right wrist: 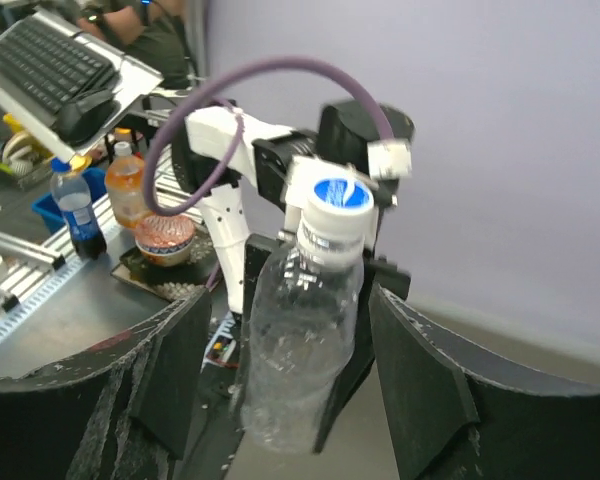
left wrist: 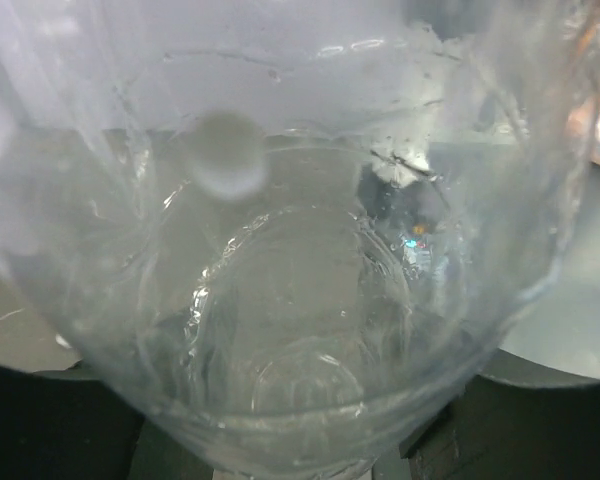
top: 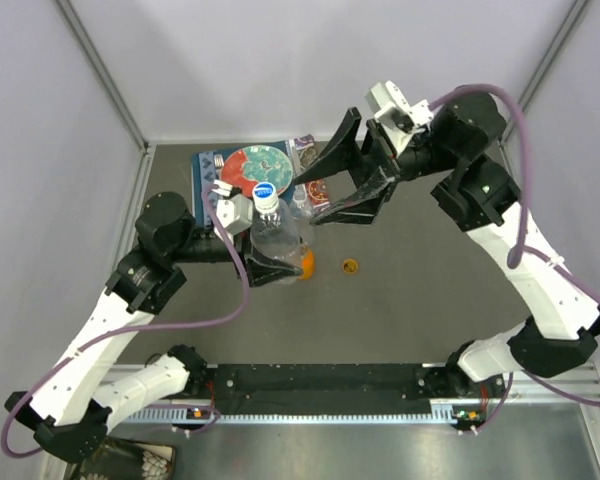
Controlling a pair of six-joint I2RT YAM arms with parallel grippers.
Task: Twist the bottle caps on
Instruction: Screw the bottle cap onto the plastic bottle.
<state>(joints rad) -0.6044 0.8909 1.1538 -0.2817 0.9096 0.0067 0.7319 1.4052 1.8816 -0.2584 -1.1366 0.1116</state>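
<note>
My left gripper is shut on the lower body of a slim clear bottle, holding it upright above the table. That bottle fills the left wrist view. A white cap with a blue top sits on its neck, and the right wrist view shows the cap too. My right gripper is open just right of the cap; the bottle stands beyond its spread fingertips, untouched. A squat orange bottle stands behind the held one. An orange cap lies on the table to its right.
The red-and-teal patterned plate lies on a dark mat at the back, with small packets beside it. What looks like a second clear bottle stands between the plate and the right gripper's fingers. Metal frame rails border the table.
</note>
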